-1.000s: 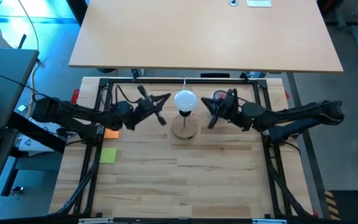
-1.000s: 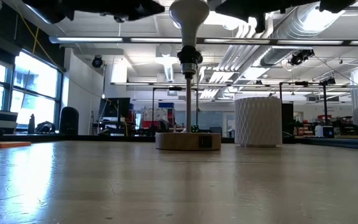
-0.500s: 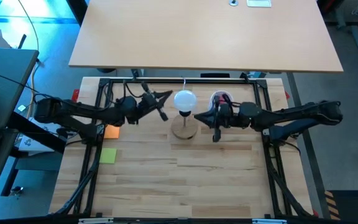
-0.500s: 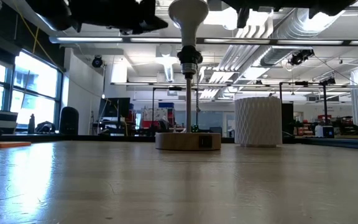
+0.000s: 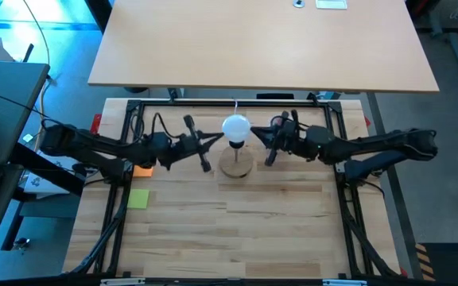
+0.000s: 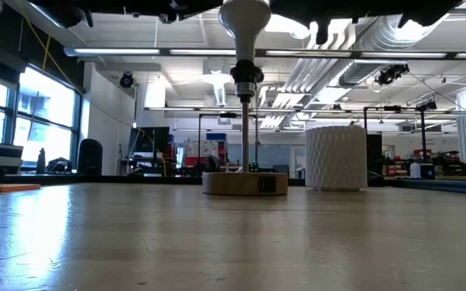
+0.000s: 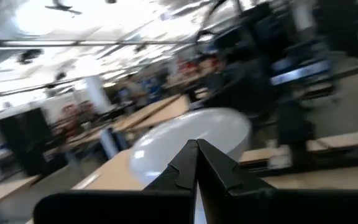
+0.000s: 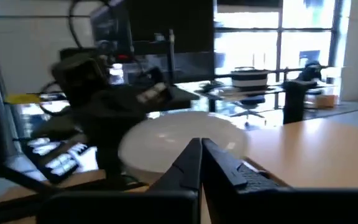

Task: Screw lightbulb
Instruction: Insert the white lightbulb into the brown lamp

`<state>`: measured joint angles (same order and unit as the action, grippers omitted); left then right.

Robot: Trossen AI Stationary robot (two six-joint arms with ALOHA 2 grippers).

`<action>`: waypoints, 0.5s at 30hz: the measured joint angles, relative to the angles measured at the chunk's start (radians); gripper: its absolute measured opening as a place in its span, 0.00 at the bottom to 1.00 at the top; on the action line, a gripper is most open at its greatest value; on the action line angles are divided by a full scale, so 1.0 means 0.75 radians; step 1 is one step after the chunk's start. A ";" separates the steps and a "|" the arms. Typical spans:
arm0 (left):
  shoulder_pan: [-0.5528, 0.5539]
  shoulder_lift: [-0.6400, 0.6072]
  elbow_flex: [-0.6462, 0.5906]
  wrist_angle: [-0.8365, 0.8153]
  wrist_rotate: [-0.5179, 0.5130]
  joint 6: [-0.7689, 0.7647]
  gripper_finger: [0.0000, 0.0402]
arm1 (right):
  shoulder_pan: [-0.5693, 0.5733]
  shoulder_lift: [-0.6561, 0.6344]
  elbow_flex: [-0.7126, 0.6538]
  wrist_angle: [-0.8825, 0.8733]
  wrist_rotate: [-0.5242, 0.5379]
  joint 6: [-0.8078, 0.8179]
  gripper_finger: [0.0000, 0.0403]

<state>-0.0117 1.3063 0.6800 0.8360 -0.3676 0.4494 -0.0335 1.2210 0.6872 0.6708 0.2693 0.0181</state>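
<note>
table (image 5: 237,222): bare near side | lightbulb (image 5: 236,127): seated in socket atop wooden base (image 5: 236,164), mid-table | left gripper (image 5: 215,137): clenched, tip at bulb, swung back in since a second ago | right gripper (image 5: 254,137): clenched, closer too (both pinching sideways; likely nudging it round) | ribbed cup (image 6: 336,157): beyond

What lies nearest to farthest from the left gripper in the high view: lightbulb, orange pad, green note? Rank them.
From the left gripper:
1. lightbulb, just beside its tip.
2. orange pad, by the left rail.
3. green note, beyond the pad, toward the front.
</note>
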 joint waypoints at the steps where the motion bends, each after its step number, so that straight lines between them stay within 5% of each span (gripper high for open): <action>1: 0.012 0.007 0.000 0.009 -0.028 0.001 0.00 | -0.004 0.009 0.000 0.002 -0.041 0.004 0.00; 6: 0.106 0.040 0.000 -0.021 -0.123 -0.002 0.00 | 0.060 0.049 -0.003 -0.035 -0.253 -0.057 0.00; 9: 0.143 0.035 0.000 -0.015 -0.159 -0.002 0.00 | 0.113 0.043 -0.002 -0.014 -0.242 -0.163 0.00; 15: 0.074 0.001 0.000 -0.013 -0.149 0.006 0.00 | 0.169 0.007 0.000 0.001 0.395 -0.272 0.00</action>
<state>0.0437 1.3069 0.6800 0.8265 -0.4792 0.4537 0.0935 1.2266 0.6872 0.6716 0.5657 -0.1859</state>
